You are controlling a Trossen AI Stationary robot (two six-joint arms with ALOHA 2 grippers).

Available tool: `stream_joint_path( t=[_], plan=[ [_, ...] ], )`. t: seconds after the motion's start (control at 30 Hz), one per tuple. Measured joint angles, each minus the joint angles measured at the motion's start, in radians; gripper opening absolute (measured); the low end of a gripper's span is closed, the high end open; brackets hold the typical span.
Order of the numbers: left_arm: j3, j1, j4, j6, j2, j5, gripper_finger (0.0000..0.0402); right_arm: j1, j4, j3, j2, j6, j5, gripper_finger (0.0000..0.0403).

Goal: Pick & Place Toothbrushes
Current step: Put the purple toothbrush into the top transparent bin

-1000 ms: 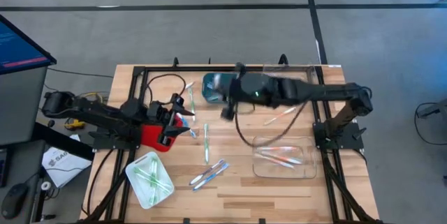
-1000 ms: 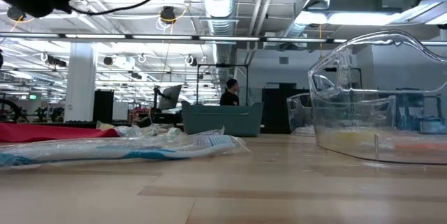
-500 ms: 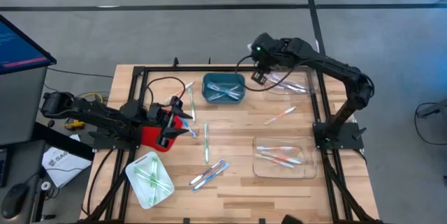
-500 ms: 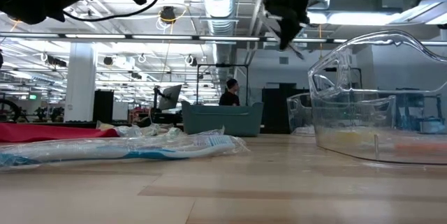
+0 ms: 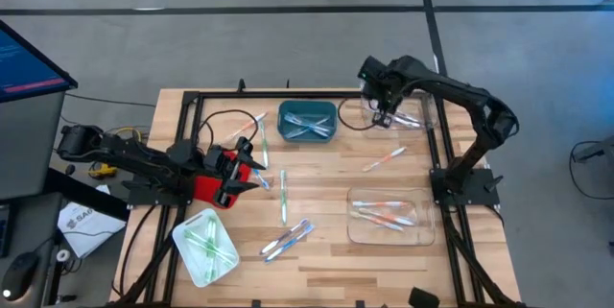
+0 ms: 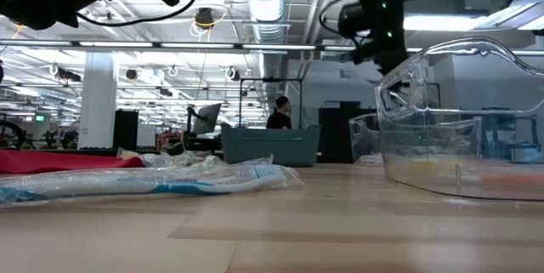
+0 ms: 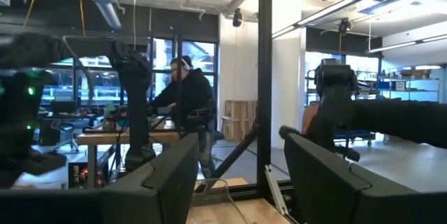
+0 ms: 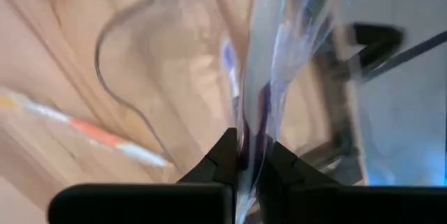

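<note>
My right gripper (image 5: 385,114) hangs over the far clear tray (image 5: 414,108) at the table's far right, shut on a clear-wrapped toothbrush with a purple part (image 8: 260,105). My left gripper (image 5: 257,168) waits open at the table's left, over a red object (image 5: 213,187). Loose toothbrushes lie flat on the wood: green ones (image 5: 283,198), blue ones (image 5: 288,238), an orange one (image 5: 384,160). Others lie in the teal tray (image 5: 307,121), the white tray (image 5: 204,246) and the near clear tray (image 5: 388,216). My right gripper pinches the wrapped toothbrush (image 8: 255,123) between its two fingers (image 8: 222,155). The wrapper reaches out past the fingertips. The fingers point down, and the brush is lifted clear above the far clear tray.
Black cables (image 5: 225,114) loop over the table's far left part. A dark frame (image 5: 436,145) runs along the table's edges. A wrapped blue toothbrush (image 6: 161,181) lies across the low view, with the clear tray's wall (image 6: 459,120) on its right. A person (image 6: 279,113) stands far behind.
My right gripper has swung from above the table's middle toward the far right corner and now hangs over the far clear tray, still shut on the wrapped toothbrush. My left arm has kept still.
</note>
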Motion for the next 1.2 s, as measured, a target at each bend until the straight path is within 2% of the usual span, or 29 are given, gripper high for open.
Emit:
stream_joint_path(
  t=[0.3,0.53,0.83,1.1,1.2],
  plan=[
    [0.000,0.000,-0.003,0.000,0.000,0.000,0.0203,-0.039,0.143,-0.212,-0.040,-0.073,-0.029,0.0019],
    [0.000,0.000,-0.024,0.000,0.000,0.000,0.0203,-0.115,0.169,-0.257,-0.060,-0.126,0.053,0.0019],
    [-0.006,0.000,-0.048,0.026,0.000,-0.013,0.0198,-0.191,0.221,-0.329,-0.060,-0.237,0.055,0.0019],
    [-0.006,0.000,-0.054,0.027,0.000,-0.021,0.0198,-0.214,0.274,-0.389,-0.060,-0.355,0.060,0.0019],
    [-0.006,0.000,-0.054,0.027,0.000,-0.021,0.0198,-0.214,0.280,-0.405,-0.049,-0.365,0.092,0.0019]
  ],
)
